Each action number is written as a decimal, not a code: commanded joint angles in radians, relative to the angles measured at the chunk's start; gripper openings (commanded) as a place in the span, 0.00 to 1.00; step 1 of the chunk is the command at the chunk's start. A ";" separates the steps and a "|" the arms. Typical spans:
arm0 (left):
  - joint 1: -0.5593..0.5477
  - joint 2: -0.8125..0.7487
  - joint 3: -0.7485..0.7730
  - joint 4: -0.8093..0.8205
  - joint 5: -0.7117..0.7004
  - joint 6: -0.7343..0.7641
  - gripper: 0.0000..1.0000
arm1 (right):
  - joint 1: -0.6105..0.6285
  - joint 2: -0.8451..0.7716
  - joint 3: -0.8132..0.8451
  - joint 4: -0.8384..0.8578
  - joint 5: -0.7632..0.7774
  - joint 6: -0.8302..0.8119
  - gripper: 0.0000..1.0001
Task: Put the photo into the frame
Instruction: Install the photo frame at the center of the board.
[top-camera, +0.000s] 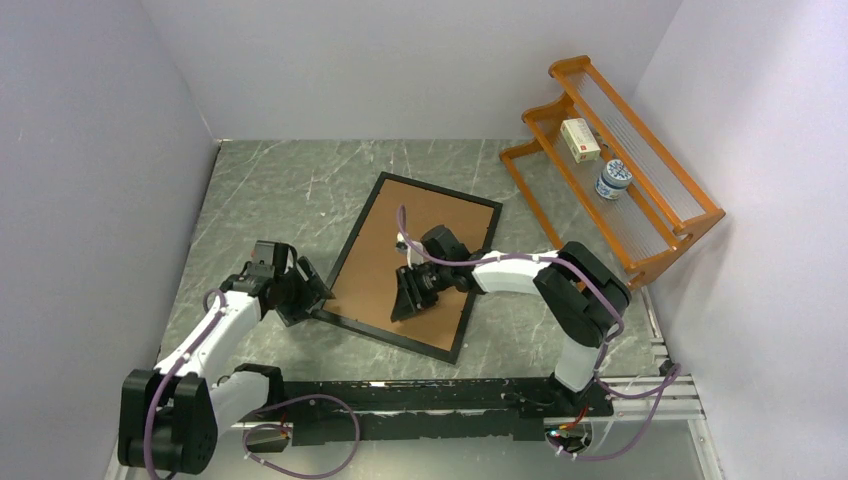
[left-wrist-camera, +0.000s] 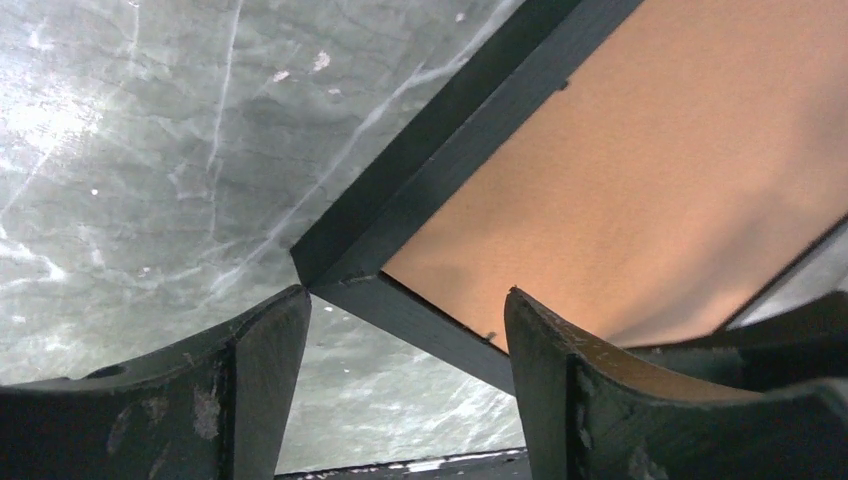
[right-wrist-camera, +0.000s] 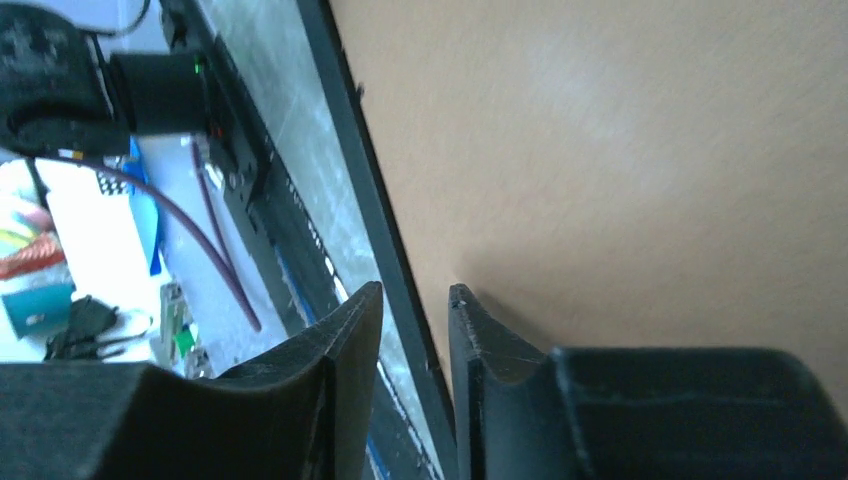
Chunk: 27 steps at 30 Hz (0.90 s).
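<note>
The frame (top-camera: 352, 243) lies face down and slanted on the grey marble table, its brown backing board (top-camera: 440, 205) facing up. The photo is hidden. My left gripper (top-camera: 312, 298) is open at the frame's near-left corner. In the left wrist view that black corner (left-wrist-camera: 440, 170) sits just ahead of the left gripper (left-wrist-camera: 406, 292), the near rail crossing the gap, beside the board (left-wrist-camera: 650, 170). My right gripper (top-camera: 408, 300) hovers low over the board's near part. Its jaws (right-wrist-camera: 415, 288) stand a narrow gap apart, nothing held, the frame's edge (right-wrist-camera: 350, 130) showing beyond.
An orange wooden rack (top-camera: 620, 170) stands at the back right with a white box (top-camera: 580, 140) and a blue-and-white jar (top-camera: 613, 180) on it. White walls close in the table on three sides. A black mounting rail (top-camera: 430, 400) runs along the near edge.
</note>
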 joint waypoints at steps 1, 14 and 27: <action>-0.002 0.058 -0.041 0.096 0.085 0.008 0.74 | 0.017 -0.044 -0.060 0.009 -0.126 -0.058 0.31; -0.002 0.101 -0.061 0.081 0.002 0.014 0.50 | 0.011 -0.005 -0.093 -0.012 -0.090 -0.052 0.23; -0.002 0.148 -0.068 0.092 -0.022 0.010 0.39 | 0.015 -0.141 -0.119 0.080 -0.155 0.000 0.29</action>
